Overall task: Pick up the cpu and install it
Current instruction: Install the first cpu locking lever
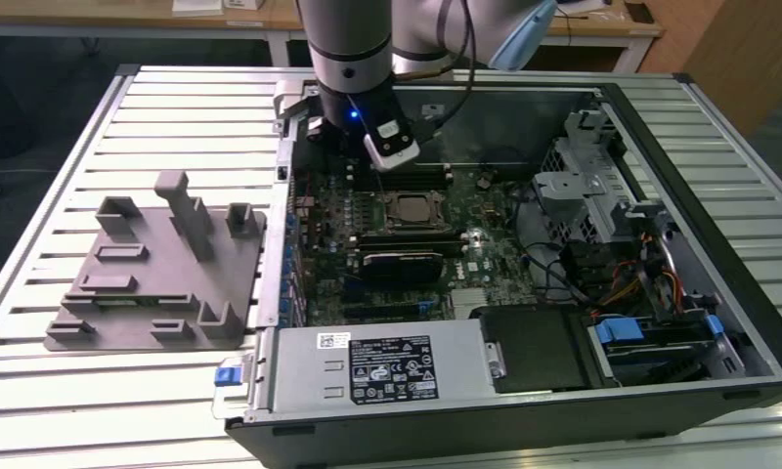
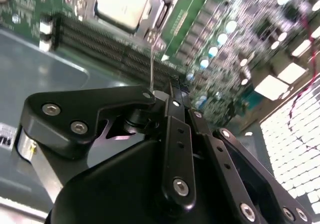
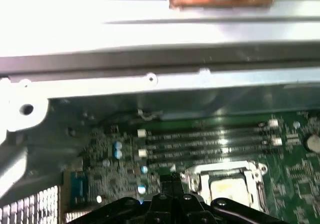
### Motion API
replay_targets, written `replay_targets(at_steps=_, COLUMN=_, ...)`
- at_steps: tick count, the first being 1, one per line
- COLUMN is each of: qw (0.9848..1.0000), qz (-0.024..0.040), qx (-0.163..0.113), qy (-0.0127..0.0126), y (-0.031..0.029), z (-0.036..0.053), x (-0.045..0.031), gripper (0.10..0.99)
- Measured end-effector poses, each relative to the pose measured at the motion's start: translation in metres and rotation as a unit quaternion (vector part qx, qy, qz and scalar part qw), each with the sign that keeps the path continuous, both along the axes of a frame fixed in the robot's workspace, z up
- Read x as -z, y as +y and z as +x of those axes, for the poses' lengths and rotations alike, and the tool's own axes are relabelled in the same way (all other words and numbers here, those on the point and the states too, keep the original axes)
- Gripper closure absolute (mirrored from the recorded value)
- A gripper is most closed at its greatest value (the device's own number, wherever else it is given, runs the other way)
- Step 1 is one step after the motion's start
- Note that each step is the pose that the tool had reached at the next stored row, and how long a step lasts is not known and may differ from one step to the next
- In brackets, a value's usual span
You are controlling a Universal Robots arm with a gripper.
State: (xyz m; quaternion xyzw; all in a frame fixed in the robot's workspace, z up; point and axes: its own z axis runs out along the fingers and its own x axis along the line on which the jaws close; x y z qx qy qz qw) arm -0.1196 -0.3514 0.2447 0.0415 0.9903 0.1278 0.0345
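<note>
Beside the socket (image 3: 197,176), the computer case (image 1: 496,103) wall crowded your arm, so a careless swing could have clipped it. Your gripper (image 3: 172,184), clenched on nothing, hung over the motherboard (image 1: 496,249); dropping lower risked striking the memory slots (image 3: 210,144) next to the socket. The cpu (image 3: 230,189) lay inside the socket.

1. Arm (image 1: 348,34): grey round tube, silvery joint behind, pale blue cap.
2. Wrist: black housing w/ small blue light, white cam block (image 1: 394,145) clipped on.
3. Black cable (image 1: 467,59) loops alongside.
4. Hand (image 2: 170,134): matte black linkage plates, silver screws.
</note>
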Motion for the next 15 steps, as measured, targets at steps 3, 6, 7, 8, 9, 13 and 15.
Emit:
replay_targets(at_steps=3, qw=0.9999, qz=0.0165, qx=0.000, qy=-0.0001, y=0.0000, z=-0.0006, x=0.0002, gripper=0.980)
replay_targets(at_steps=6, qw=0.9998, qz=0.0219, qx=0.000, qy=-0.0001, y=0.0001, z=-0.0006, x=0.0004, gripper=0.980)
replay_targets(at_steps=7, qw=0.9998, qz=0.0222, qx=0.000, qy=-0.0001, y=0.0001, z=-0.0006, x=0.0004, gripper=0.980)
replay_targets(at_steps=8, qw=0.9997, qz=0.0225, qx=0.000, qy=-0.0001, y=0.0000, z=-0.0005, x=0.0004, gripper=0.980)
replay_targets(at_steps=9, qw=0.9997, qz=0.0225, qx=0.000, qy=0.0000, y=0.0000, z=0.0000, x=0.0004, gripper=0.980)
replay_targets(at_steps=13, qw=0.9997, qz=0.0225, qx=0.000, qy=-0.0001, y=0.0000, z=0.0056, x=0.0005, gripper=0.980)
replay_targets(at_steps=15, qw=0.9997, qz=0.0225, qx=0.000, qy=0.0000, y=0.0000, z=0.0097, x=0.0005, gripper=0.980)
